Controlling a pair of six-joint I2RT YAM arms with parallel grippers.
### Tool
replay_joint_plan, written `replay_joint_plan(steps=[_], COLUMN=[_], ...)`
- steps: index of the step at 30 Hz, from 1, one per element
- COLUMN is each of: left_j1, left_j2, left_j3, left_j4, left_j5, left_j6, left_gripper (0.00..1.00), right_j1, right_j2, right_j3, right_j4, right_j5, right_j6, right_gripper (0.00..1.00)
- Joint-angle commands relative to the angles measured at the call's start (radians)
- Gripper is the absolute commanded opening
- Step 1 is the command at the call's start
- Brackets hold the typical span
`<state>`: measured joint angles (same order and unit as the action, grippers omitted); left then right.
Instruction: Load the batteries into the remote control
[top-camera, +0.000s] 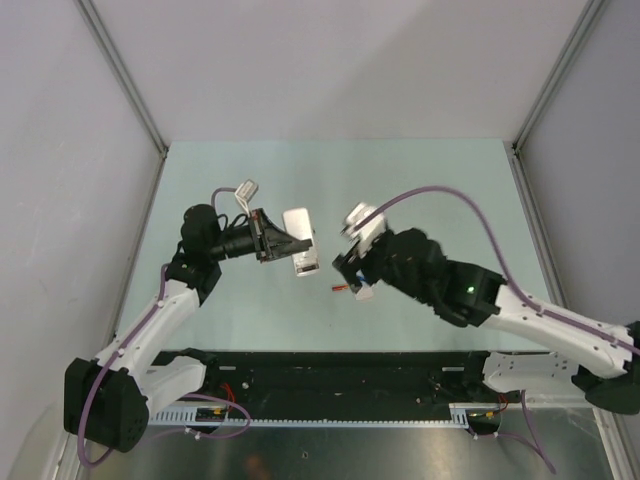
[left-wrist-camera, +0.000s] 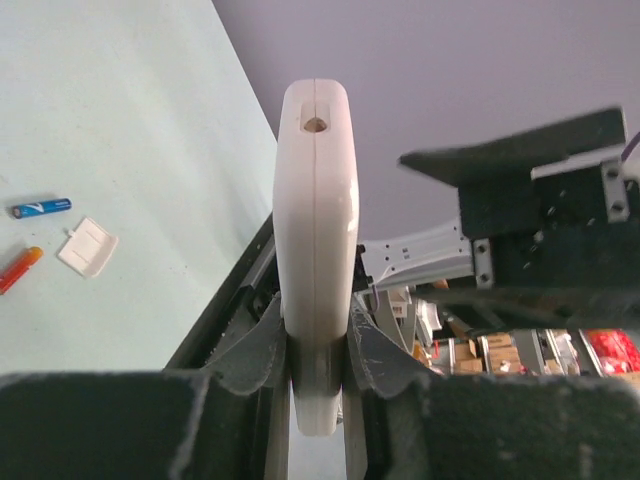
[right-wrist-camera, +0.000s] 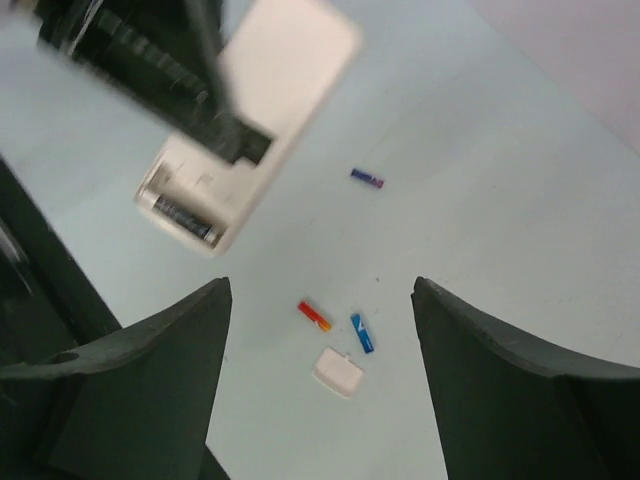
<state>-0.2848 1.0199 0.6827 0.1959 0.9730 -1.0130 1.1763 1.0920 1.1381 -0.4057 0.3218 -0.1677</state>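
Remote control (right-wrist-camera: 285, 70), white, dark battery (right-wrist-camera: 185, 216) inside

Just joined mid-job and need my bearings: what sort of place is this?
Probably a lab robot test cell: a pale green tabletop walled in by plain grey panels on metal frame posts, with a slotted cable tray along the near edge.

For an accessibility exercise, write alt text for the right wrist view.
The remote control holds one dark battery in its open compartment. Below lie a purple battery, an orange-red battery, a blue battery and a white cover, between the open right fingers.
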Motion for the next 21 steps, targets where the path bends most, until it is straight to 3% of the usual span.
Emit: replay_joint_plan(steps=[1,5,10,14,21], left_j1=[0.004,0.004,-0.008,-0.014,-0.025], left_j2=[-0.046,-0.086,-0.182,-0.299,-0.33], left_j3=[-0.017,-0.078,-0.158,-0.233,-0.299], left_j4=[0.051,0.095,0.183,0.234,0.286], left_j5=[-0.101,-0.192,-0.33,-0.483,-0.583], left_j6=[-0.012,-0.051,-0.107,-0.136,-0.194], left_gripper=[0.0,0.0,0.0,0.0,0.0], right_j1=[-0.107,-0.231,-0.31,-0.329,-0.319], right_j2=[-0.083,-0.08,-0.063,-0.06,0.015], right_j3=[-0.037,-0.095,-0.236,-0.314,-0.376], right_j4=[0.152,0.2,0.376,0.519,0.748], right_j5=[-0.093,-0.157,-0.406,-0.502,-0.601], right_j6=[0.357,0.656,0.948,1.054,1.155], right_gripper=[0.79,0.8,0.82,0.84,0.85])
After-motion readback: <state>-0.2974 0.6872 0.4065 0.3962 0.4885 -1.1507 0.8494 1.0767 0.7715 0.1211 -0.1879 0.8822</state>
